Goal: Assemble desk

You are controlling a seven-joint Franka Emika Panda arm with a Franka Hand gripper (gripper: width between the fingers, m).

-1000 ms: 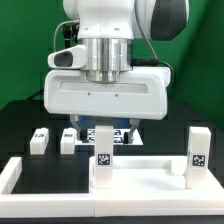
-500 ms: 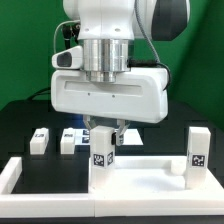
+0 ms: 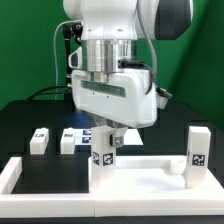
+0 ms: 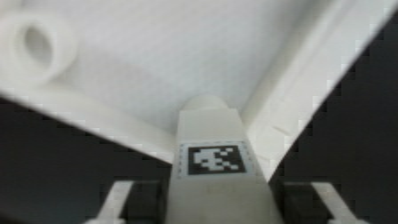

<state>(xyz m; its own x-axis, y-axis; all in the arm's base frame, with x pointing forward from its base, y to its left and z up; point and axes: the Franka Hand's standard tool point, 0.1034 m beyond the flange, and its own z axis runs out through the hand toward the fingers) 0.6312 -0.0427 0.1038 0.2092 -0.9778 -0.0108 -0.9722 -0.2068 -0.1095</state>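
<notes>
Gripping upright leg (image 3: pixel 102 160) on desk top (image 3: pixel 140 190), gripper (image 3: pixel 104 136) clamped around it

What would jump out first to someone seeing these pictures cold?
The white arm fills the exterior view's middle, its hand closed on an upright tagged leg at a corner of the desk top. A second leg stands at that view's right; two spare legs sit on the black table at its left.

**Exterior view:** I look from low down, near the height of the table (image 3: pixel 20 130), facing the arm (image 3: pixel 110 30) head-on at close range. **Wrist view:** I look along the end effector (image 4: pixel 210 197) from very near. Both views share the tagged leg (image 3: pixel 103 157) and the desk top (image 3: pixel 140 175).
</notes>
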